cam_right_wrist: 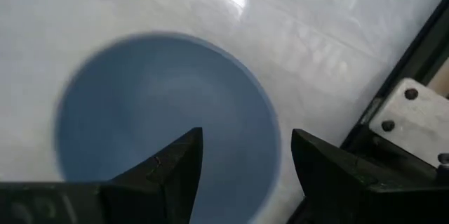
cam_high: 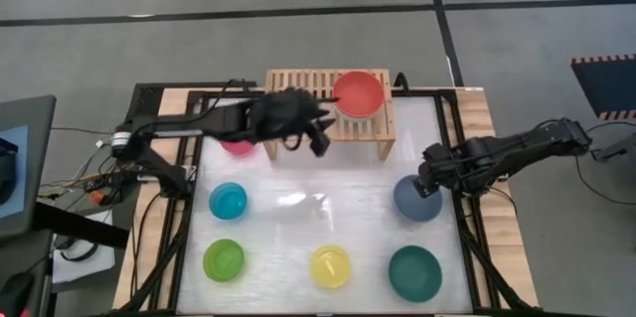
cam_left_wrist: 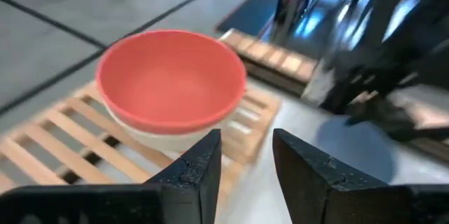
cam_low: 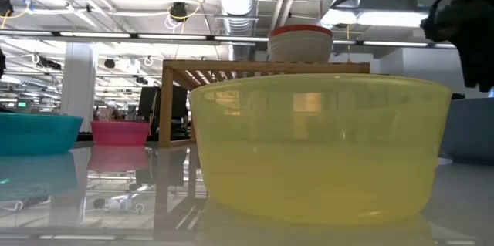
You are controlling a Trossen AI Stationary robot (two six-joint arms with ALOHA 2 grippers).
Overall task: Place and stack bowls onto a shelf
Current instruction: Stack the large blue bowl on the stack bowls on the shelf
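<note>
A red bowl [cam_high: 358, 93] sits nested in a white bowl [cam_left_wrist: 165, 140] at the right end of the light-wood shelf [cam_high: 298, 86]. My left gripper [cam_left_wrist: 245, 159] is only slightly open and empty, just in front of the shelf and left of that stack [cam_low: 301, 42]. The dark blue bowl [cam_high: 417, 201] rests on the table at the right. My right gripper [cam_right_wrist: 245, 155] is open above it. One finger is over the bowl's hollow [cam_right_wrist: 161, 112] and the other is beyond its rim, with no touch showing. Pink [cam_high: 237, 146], cyan [cam_high: 228, 200], lime green [cam_high: 224, 259], yellow [cam_high: 330, 266] and teal [cam_high: 414, 272] bowls stand on the table.
The left part of the shelf's slatted top [cam_left_wrist: 56, 140] is bare. My left arm [cam_high: 199, 123] crosses over the pink bowl. A black frame [cam_right_wrist: 400, 76] borders the table close to the dark blue bowl. In the low view the yellow bowl [cam_low: 320, 149] fills the foreground.
</note>
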